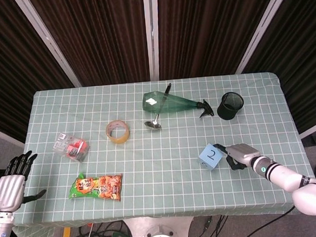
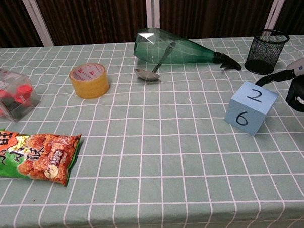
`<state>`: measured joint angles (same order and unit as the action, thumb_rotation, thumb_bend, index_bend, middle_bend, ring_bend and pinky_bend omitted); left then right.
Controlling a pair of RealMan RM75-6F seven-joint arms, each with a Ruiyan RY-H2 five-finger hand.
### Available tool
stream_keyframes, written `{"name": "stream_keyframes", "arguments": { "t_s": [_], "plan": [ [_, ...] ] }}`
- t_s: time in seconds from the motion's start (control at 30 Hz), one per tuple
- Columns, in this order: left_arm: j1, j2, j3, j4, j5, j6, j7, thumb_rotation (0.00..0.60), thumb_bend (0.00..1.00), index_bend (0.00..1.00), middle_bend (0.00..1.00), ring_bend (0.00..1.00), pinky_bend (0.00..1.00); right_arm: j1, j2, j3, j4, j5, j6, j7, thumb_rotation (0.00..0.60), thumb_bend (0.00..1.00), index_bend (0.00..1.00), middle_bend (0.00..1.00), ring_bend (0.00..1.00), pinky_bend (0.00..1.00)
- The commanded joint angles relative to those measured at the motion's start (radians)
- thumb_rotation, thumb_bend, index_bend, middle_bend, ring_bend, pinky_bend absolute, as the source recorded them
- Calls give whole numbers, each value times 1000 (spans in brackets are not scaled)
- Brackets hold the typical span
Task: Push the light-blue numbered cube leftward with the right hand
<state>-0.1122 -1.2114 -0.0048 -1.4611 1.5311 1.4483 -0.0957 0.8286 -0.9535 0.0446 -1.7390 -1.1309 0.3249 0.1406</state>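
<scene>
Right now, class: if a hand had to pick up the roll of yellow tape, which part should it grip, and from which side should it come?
Come from above. The roll of yellow tape lies flat on the table with its hole facing up, so the fingers could probably pinch across the outer wall, or put one finger into the hole and clamp the ring's side. It stands apart from other things, leaving room all round.

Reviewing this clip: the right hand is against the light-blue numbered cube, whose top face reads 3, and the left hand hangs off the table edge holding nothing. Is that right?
Not quite. The light-blue numbered cube shows a 2 on its top face, not a 3; the head view shows it clearly. The rest holds: the right hand is against the cube's right side, and the left hand hangs off the table edge holding nothing.
</scene>
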Motion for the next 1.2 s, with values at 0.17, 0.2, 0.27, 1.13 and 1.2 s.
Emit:
{"name": "stream_keyframes", "arguments": {
  "t_s": [0.17, 0.2, 0.27, 1.13, 1.2],
  "plan": [
    [5, 3, 1, 10, -3, 4, -15, 593, 0, 51, 0, 0, 2, 88, -20, -20, 0, 85, -25, -45, 600, 1000, 0, 950, 847, 765],
    [5, 3, 1, 12, -3, 5, -18, 594, 0, 51, 0, 0, 2, 104, -20, -23, -5, 101, -29, -49, 600, 1000, 0, 950, 847, 765],
    [6, 3, 1, 15, -2, 6, -22, 594, 0, 51, 0, 0, 2, 132, -18, -30, -13, 129, -44, -52, 600, 1000, 0, 951, 847, 765],
    [4, 20, 10, 17, 7, -5, -96, 593, 0, 51, 0, 0, 2, 299, -5, 23, -30, 141, -311, 81, 600, 1000, 0, 956, 856, 765],
    [6, 22, 10, 18, 7, -3, -100, 594, 0, 51, 0, 0, 2, 310, -8, 21, -36, 137, -315, 86, 600, 1000, 0, 956, 856, 765]
  ]
}}
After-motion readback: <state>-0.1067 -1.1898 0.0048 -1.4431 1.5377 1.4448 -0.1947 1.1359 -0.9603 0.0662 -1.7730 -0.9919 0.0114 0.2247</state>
